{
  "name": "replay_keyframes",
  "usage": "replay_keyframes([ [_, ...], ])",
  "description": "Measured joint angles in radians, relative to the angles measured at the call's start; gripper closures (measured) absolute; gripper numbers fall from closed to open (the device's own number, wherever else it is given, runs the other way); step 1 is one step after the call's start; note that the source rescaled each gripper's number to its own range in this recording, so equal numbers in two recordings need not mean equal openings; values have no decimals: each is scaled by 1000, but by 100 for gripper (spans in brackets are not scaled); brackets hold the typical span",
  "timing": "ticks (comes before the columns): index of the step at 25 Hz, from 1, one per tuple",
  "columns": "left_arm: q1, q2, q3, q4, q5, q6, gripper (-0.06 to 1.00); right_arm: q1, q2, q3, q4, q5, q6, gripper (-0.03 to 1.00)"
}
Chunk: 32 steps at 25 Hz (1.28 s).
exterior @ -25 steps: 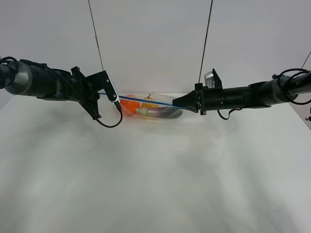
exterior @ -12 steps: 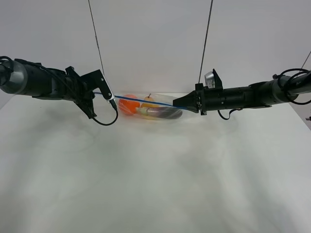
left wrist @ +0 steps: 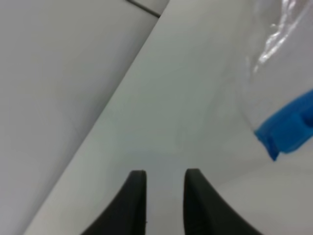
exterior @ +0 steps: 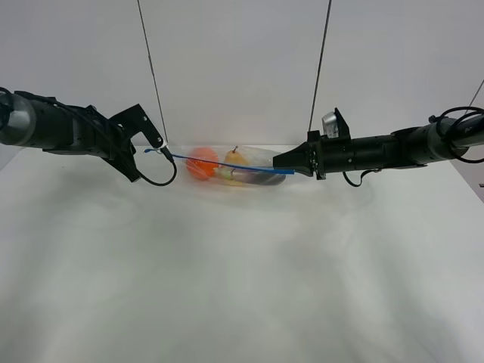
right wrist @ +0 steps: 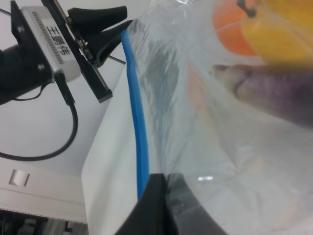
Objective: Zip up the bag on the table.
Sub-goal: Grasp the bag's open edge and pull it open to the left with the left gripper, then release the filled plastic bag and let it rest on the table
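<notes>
The clear bag (exterior: 246, 175) lies at the table's (exterior: 242, 272) far middle, with orange, yellow and purple items inside. Its blue zipper strip (exterior: 227, 163) runs along the top edge. My right gripper (exterior: 278, 162) is shut on the bag's right end, with the plastic and strip (right wrist: 139, 132) pinched at its tips (right wrist: 164, 177). My left gripper (exterior: 130, 150) hovers just past the strip's left end. In the left wrist view its fingers (left wrist: 165, 172) stand narrowly apart with nothing between them, and the strip's blue end (left wrist: 288, 129) lies off to one side.
Two thin dark cords (exterior: 151, 68) (exterior: 321, 60) hang down behind the arms in front of the white back wall. A black cable loop (exterior: 162, 178) dangles under the left gripper. The table's far edge runs right behind the bag.
My left gripper slid leftward along the blue strip and came off its left end. The strip now lies flatter. The right gripper kept its hold and hardly moved.
</notes>
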Motion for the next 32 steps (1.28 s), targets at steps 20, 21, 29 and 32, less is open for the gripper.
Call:
replay_keyframes([
  [20, 0, -49, 0, -4, 292, -1350, 56, 0, 0, 0, -51, 0, 0, 97],
  [21, 0, -49, 0, -4, 343, -1417, 56, 0, 0, 0, -58, 0, 1, 97],
  [29, 0, -49, 0, -4, 895, -1921, 55, 0, 0, 0, -71, 1, 16, 97],
  [32, 0, -49, 0, -4, 1136, -2015, 55, 0, 0, 0, -72, 1, 16, 97],
])
